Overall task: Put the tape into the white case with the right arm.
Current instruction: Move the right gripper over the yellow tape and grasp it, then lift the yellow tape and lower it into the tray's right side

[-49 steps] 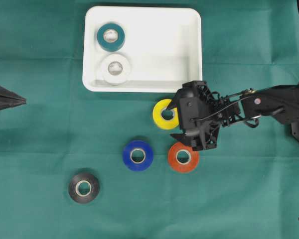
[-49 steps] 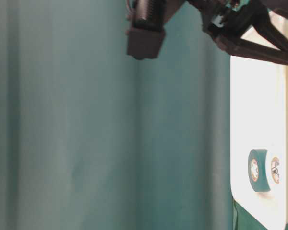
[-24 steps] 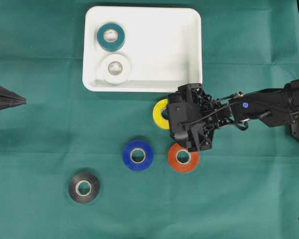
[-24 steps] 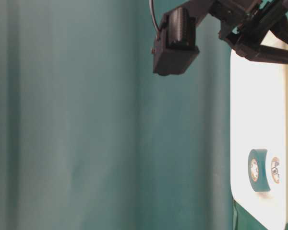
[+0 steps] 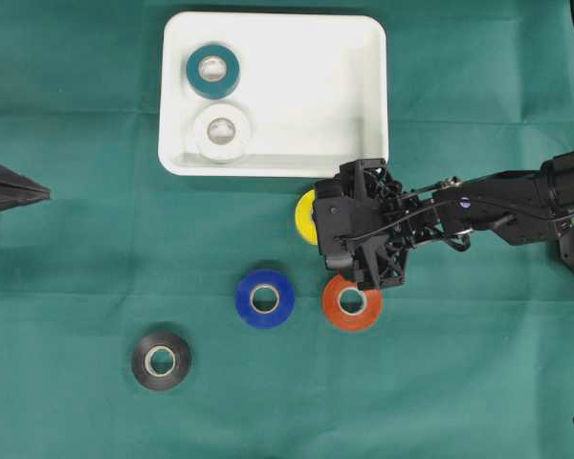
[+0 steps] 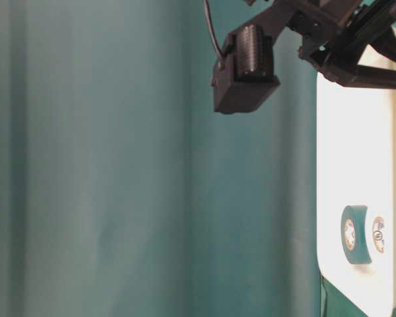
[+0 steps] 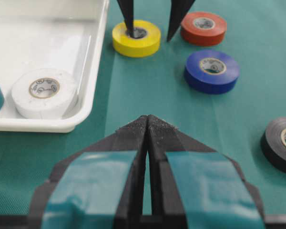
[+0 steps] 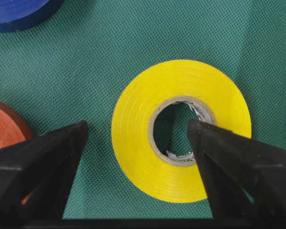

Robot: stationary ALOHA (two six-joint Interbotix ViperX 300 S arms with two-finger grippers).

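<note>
Now, your inventory, each place taken from the shallow white rectangular plastic case (image 5: 364, 57).

Item, right gripper (image 7: 150, 29), black, two pointed fingers: over the last second it has come down and slid a little leftward over the yellow roll of tape (image 8: 181, 129), and its jaws have begun to narrow. You can see one fingertip (image 8: 200, 131) standing in the roll's cardboard core and the other (image 8: 74, 138) on the cloth outside the roll, clear of it. The jaws straddle one wall of the ring but have not pinched it; nothing is held yet.

Item, yellow roll: flat on the green cloth (image 5: 77, 239), just outside the case's near long rim, toward its right corner. It has not shifted.

Item, teal roll (image 5: 211, 70) and white roll (image 5: 222, 132): inside the case, at its left end, unmoved.

Item, red roll (image 5: 352, 302), blue roll (image 5: 264, 298), black roll (image 5: 161, 360): on the cloth, further from the case than the yellow one; red is nearest the gripper, black furthest off.

Item, left gripper (image 7: 147, 131), black with teal-blue marks: well left of the case, fingertips pressed together on nothing, idle.

Reading for the task: you are at the grasp of the third roll. Judged from the straddle, closing fully should clamp the ring wall; lift and a short carry over the rim follow. Three rolls wait after this one.
</note>
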